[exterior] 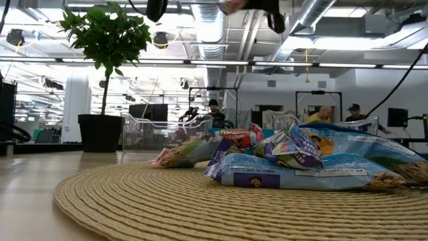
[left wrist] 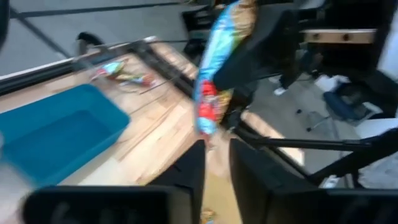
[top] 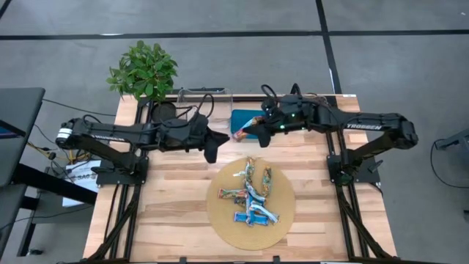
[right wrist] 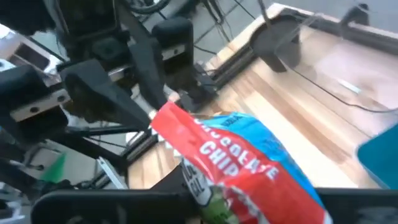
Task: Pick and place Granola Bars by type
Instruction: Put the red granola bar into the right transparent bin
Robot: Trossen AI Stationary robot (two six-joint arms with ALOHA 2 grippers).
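From above, the right gripper (top: 245, 133) pinches a red-and-blue granola bar (top: 241, 131) at the near-left corner of the teal tray (top: 242, 117), so the carry step looks nearly done; the next move calls for bringing the bar over the tray, or whichever bin suits its type, before letting go. The remaining granola bars (top: 250, 194) lie heaped on the round woven mat (top: 282, 220) at six o'clock from the tray. The left gripper (top: 211, 152) hovers at eleven o'clock of the mat. At table height, the heap sits on the mat. The left wrist view shows that arm's fingers spread on nothing and the tray empty. The right wrist view shows the held bar close up.
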